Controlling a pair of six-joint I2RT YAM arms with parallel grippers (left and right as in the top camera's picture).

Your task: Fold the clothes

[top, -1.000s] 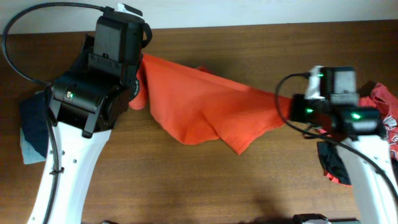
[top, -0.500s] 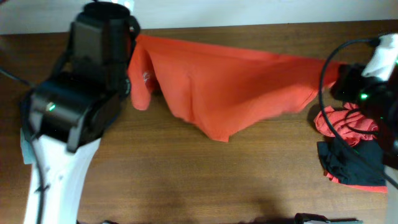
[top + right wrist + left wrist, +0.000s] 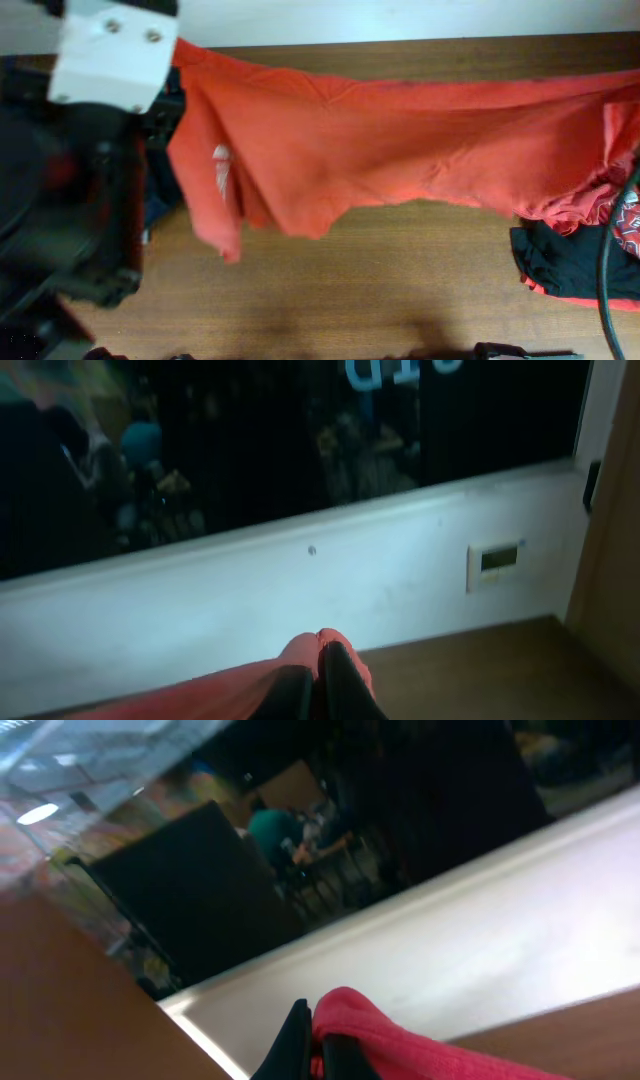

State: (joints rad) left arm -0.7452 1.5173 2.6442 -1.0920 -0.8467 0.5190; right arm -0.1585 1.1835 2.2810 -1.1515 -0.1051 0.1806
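Shirt (image 3: 400, 150) is strung out wide across the desk (image 3: 400, 300), from the far-left corner to the right edge of the overhead view, and it looks lifted rather than lying flat. Its lower edge hangs lower toward the left, and a sleeve (image 3: 215, 205) dangles on the left side. The left jaws are squeezed right down on a bunched bit of the red fabric, which pokes out between the tips in the left wrist view. Same deal on the right: the right jaws are clamped tight on a red fold, with the rest trailing off to the left. The left arm (image 3: 70, 200) fills the left side of the overhead view. A black piece (image 3: 565, 265) and a red printed one (image 3: 628, 218) sit heaped at the desk's right end, under the shirt's right end.
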